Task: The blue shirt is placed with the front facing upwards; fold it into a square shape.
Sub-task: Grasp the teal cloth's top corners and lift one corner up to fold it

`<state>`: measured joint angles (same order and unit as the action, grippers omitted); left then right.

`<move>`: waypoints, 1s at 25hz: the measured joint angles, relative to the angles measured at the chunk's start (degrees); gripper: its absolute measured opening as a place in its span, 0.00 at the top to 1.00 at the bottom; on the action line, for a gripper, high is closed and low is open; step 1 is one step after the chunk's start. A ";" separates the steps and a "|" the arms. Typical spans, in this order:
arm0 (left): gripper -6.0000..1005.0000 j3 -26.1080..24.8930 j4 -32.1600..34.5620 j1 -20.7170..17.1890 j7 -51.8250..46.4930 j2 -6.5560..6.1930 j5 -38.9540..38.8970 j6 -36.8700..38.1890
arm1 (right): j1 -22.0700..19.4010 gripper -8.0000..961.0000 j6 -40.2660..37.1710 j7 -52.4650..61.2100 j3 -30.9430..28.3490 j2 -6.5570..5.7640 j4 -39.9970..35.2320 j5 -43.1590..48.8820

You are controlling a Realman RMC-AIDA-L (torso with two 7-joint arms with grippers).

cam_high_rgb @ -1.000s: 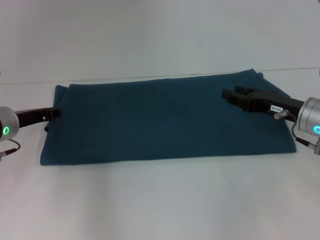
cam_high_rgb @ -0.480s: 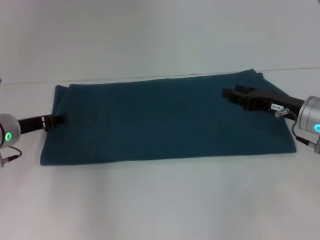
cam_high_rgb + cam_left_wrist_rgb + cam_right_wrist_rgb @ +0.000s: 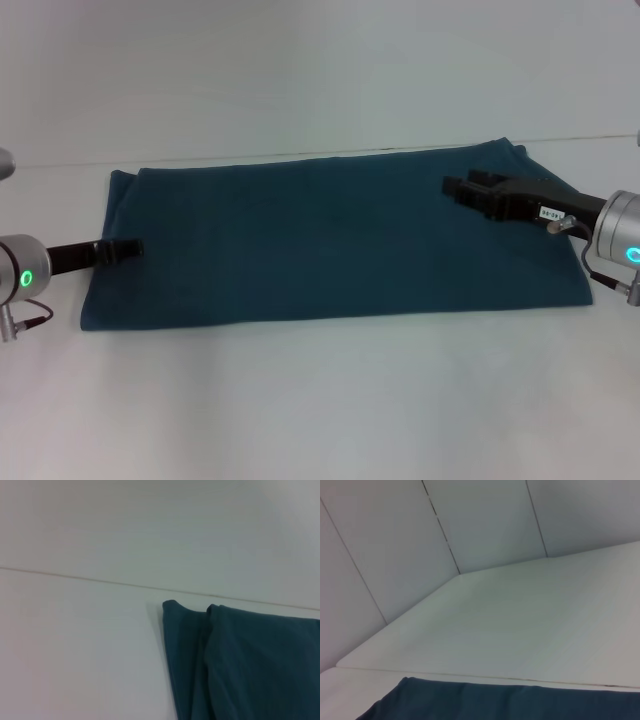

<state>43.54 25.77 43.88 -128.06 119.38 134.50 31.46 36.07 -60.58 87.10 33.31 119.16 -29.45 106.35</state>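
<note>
The blue shirt [image 3: 330, 245] lies flat on the white table [image 3: 320, 400], a wide plain teal band, no lettering showing; soft, light cloth by the look, likely to sag and crease, so pinch the doubled end edges; left gripper [image 3: 125, 249] sits low over the left end, right gripper [image 3: 462, 187] above the right end; neither grips anything

A strip of the blue shirt [image 3: 510, 702] ran along the bottom edge of the frame, its plain cloth ending in a rounded corner at lower left. Above it the white table [image 3: 520, 625] stretched up to grey wall panels [image 3: 485, 520], split by thin dark seams, filling the upper frame.
</note>
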 joint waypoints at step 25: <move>0.93 -0.03 2.54 -0.82 2.99 0.24 -2.22 5.60 | -0.27 0.50 0.11 1.32 0.09 -0.25 0.00 0.09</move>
<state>43.51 28.31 43.06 -125.07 119.62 132.27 37.06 35.80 -60.46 88.42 33.40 118.91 -29.45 106.44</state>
